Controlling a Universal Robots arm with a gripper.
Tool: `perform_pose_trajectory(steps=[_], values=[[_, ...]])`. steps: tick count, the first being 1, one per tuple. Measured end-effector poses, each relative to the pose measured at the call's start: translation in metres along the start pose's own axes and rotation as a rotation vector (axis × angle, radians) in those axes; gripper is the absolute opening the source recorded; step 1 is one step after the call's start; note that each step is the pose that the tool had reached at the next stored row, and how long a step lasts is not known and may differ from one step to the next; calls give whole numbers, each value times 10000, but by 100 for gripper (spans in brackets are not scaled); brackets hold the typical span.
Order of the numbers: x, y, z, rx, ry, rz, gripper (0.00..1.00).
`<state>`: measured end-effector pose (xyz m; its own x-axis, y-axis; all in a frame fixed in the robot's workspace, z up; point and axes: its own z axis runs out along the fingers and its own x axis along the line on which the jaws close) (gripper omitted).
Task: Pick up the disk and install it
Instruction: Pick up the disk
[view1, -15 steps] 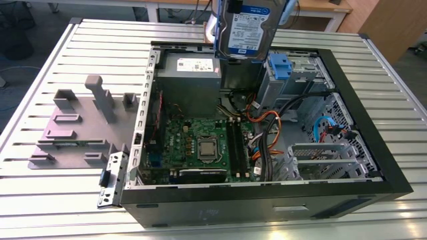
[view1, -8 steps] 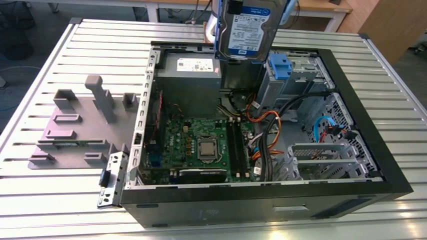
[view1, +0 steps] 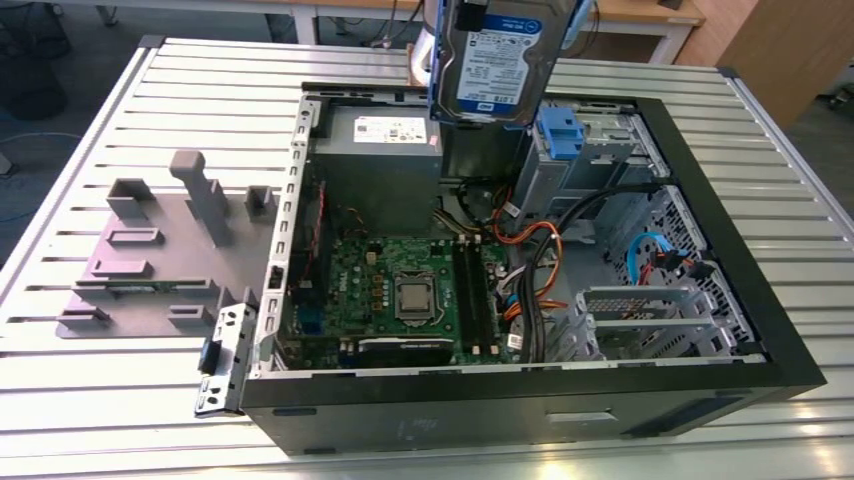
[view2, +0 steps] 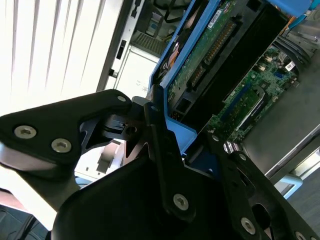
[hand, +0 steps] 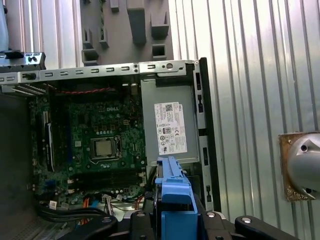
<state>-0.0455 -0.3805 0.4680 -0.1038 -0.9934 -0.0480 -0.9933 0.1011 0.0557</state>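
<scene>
In the exterior view the disk hangs over the open computer case. In the second wrist view the claw pinches the disk by its blue rails. In the first wrist view the motherboard lies to the left of the claw.

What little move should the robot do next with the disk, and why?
Probably carry the disk toward the slotted metal drive cage at the near right of the case. The jaws are shut on its blue rail, and it hangs upright above the open computer case, not yet seated.
</scene>
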Motion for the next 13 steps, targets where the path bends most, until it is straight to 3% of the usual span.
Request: perform_pose_trajectory(steps=[13], values=[[55, -6, -3, 1, -1, 0, 37]])
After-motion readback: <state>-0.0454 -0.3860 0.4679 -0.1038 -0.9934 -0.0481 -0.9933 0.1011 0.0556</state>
